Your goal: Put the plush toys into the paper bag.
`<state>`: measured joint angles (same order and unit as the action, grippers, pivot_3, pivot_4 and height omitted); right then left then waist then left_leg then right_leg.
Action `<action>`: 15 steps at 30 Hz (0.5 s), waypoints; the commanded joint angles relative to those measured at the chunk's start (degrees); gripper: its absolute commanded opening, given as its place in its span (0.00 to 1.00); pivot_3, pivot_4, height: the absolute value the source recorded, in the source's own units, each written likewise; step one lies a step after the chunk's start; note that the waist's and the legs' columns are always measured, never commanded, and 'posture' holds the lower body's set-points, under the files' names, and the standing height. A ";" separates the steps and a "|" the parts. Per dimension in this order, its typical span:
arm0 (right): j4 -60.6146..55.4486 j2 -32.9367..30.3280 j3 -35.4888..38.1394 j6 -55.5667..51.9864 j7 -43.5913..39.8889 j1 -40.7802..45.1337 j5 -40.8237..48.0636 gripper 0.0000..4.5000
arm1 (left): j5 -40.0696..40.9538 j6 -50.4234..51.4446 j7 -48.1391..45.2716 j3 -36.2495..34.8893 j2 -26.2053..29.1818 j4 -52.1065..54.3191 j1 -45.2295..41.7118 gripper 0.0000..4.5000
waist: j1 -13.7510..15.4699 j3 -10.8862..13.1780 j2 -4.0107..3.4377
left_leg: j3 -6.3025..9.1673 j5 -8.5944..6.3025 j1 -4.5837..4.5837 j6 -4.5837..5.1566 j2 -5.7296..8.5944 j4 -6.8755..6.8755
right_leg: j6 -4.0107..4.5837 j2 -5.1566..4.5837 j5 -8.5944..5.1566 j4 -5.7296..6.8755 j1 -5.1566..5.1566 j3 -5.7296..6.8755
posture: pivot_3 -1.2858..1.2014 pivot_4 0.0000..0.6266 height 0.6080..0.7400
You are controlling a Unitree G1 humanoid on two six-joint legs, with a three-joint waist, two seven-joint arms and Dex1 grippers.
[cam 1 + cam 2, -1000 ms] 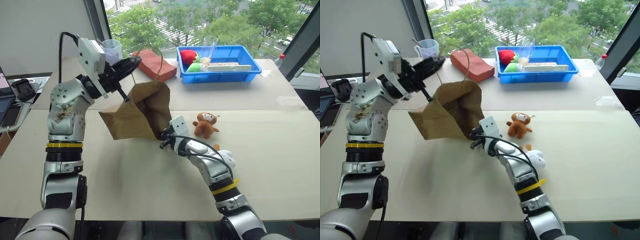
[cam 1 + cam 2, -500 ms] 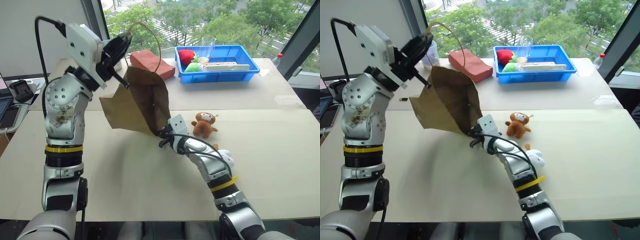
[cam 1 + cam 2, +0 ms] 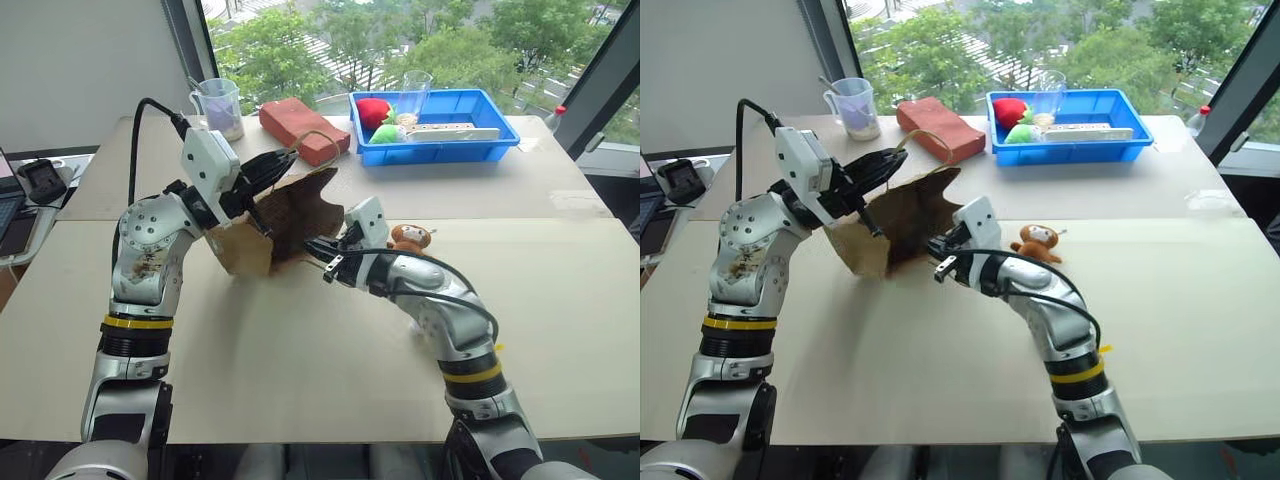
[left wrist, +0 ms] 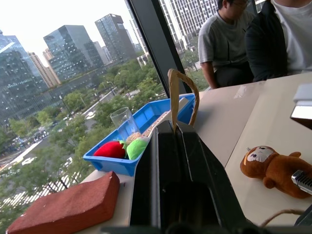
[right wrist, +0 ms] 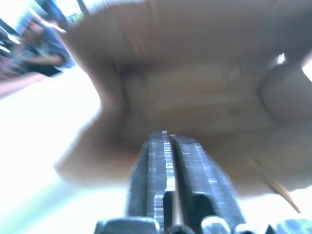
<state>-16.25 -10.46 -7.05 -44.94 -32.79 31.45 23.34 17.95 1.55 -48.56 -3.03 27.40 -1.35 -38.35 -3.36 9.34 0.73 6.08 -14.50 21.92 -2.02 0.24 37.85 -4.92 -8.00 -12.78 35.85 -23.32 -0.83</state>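
Nearest me the table (image 3: 300,350) is smooth, pale and flat, so a light bag could skid on it if nudged. My right gripper (image 3: 322,255) sits at the mouth of the paper bag (image 3: 290,215), and I cannot tell whether it is apart or together; I judge it could snag the soft rim and drag or fold the opening shut. The bag is thin, creased brown paper, held up at a tilt by my left gripper, mouth turned toward my right arm. Just beyond my right wrist lies 1 plush toy, the brown monkey (image 3: 410,237), fuzzy and squashy, outside the bag; a careless sweep of the arm could knock it away. My left gripper (image 3: 285,160) is clamped on the bag's thin cord handle (image 4: 180,92); hanging from 1 loop, the paper may tear or sag. Farther back sit a rough brick-like block (image 3: 300,118) and a hard blue plastic tray (image 3: 440,152)
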 commanded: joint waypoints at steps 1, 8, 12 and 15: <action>-8.84 -2.11 4.27 -5.23 -1.18 0.85 7.25 0.43 | 0.53 -1.24 -0.88 -0.02 0.13 0.26 -0.18 0.00 | 0.17 0.00 0.00 | 0.00 0.00 0.00 0.00 0.00 0.00 | 0.00 0.00 0.00 0.00 0.00 0.00 | 0.52 0.24 1.00; -17.65 -21.57 21.88 -19.83 -3.55 -1.38 23.35 0.96 | 2.57 0.07 -3.55 0.62 0.21 2.91 2.26 0.00 | 1.42 0.00 0.01 | 0.00 -0.02 0.08 0.04 0.01 0.00 | 0.00 -0.01 0.00 -0.10 0.02 0.01 | 0.52 0.24 1.00; -17.46 -35.20 22.47 -16.59 -9.10 -11.18 19.65 0.99 | 4.74 2.20 -6.86 1.33 1.50 5.42 3.42 0.00 | 1.90 0.01 0.03 | -0.01 -0.09 0.10 0.16 -0.01 0.01 | 0.00 0.01 0.00 -0.13 0.04 0.02 | 0.52 0.24 1.00; -15.06 -42.50 21.57 -12.28 -12.56 -20.03 15.07 0.99 | 7.23 5.18 -10.47 1.73 3.59 7.83 4.04 0.00 | 2.01 0.01 0.04 | -0.10 -0.09 0.12 0.16 0.00 0.03 | 0.00 -0.01 0.00 -0.17 0.04 -0.02 | 0.52 0.24 1.00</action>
<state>-31.21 -51.54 13.86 -60.86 -43.27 12.58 40.41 22.91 5.53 -57.25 -1.02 29.95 3.34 -34.03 -1.35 9.35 0.76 5.97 -14.59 22.02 -1.86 0.22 37.89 -4.92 -8.01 -12.79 35.68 -23.27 -0.87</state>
